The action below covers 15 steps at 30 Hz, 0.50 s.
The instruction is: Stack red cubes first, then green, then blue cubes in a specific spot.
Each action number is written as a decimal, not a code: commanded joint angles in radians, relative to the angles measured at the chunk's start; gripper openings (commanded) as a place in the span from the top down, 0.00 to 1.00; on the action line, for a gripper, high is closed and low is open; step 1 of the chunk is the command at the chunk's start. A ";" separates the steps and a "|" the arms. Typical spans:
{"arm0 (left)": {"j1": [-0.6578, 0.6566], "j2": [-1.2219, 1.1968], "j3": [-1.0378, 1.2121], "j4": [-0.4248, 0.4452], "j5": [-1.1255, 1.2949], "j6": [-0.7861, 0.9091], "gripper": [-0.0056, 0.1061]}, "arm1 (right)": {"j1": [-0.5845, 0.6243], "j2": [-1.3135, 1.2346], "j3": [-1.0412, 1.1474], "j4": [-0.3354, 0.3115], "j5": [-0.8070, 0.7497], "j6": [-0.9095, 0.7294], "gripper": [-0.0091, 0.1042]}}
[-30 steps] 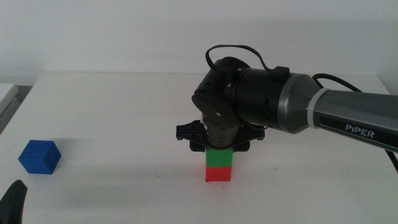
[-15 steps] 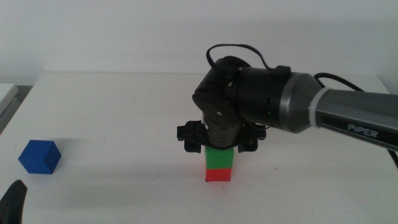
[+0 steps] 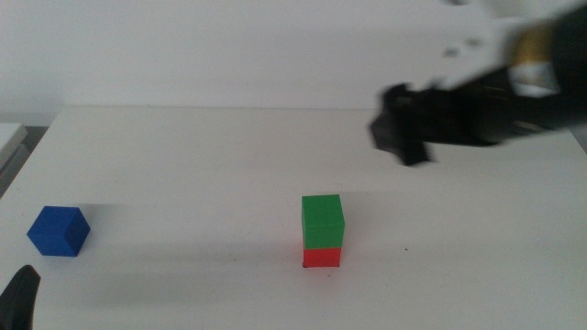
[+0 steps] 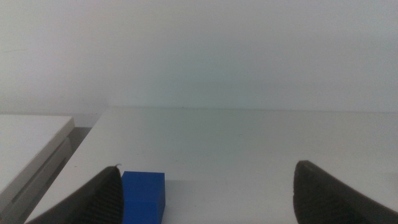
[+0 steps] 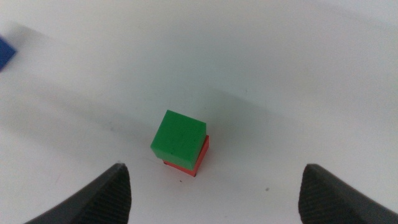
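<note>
The green cube (image 3: 322,221) sits on the red cube (image 3: 322,257) in the middle of the white table, the green one turned slightly on the red. The marked spot is hidden under this stack. The blue cube (image 3: 58,230) lies alone at the far left. My right gripper (image 3: 404,137) is blurred, raised up and to the right of the stack, open and empty. In the right wrist view the green cube (image 5: 178,139) and a red edge (image 5: 200,160) lie below the right gripper (image 5: 214,169). My left gripper (image 4: 208,168) waits open at the bottom left, with the blue cube (image 4: 143,196) by one jaw.
A white ledge (image 4: 31,143) borders the table's left edge, and it also shows in the middle view (image 3: 9,137). A white wall stands behind the table. A tiny black mark (image 3: 406,248) is on the tabletop right of the stack.
My right gripper has let go of the green cube and pulled up and away to the right. The green cube stays on the red one. The left arm and blue cube have not moved.
</note>
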 commanded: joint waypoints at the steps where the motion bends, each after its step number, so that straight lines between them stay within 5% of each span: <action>1: -0.003 -0.003 0.001 0.000 -0.010 -0.001 0.11 | -0.028 -0.144 0.116 0.047 -0.086 -0.145 0.23; 8: -0.003 -0.003 0.001 0.000 -0.010 -0.001 0.11 | -0.055 -0.481 0.363 0.270 -0.249 -0.476 0.11; 15: -0.003 -0.003 0.001 0.000 -0.010 -0.001 0.11 | -0.053 -0.634 0.444 0.283 -0.274 -0.481 0.11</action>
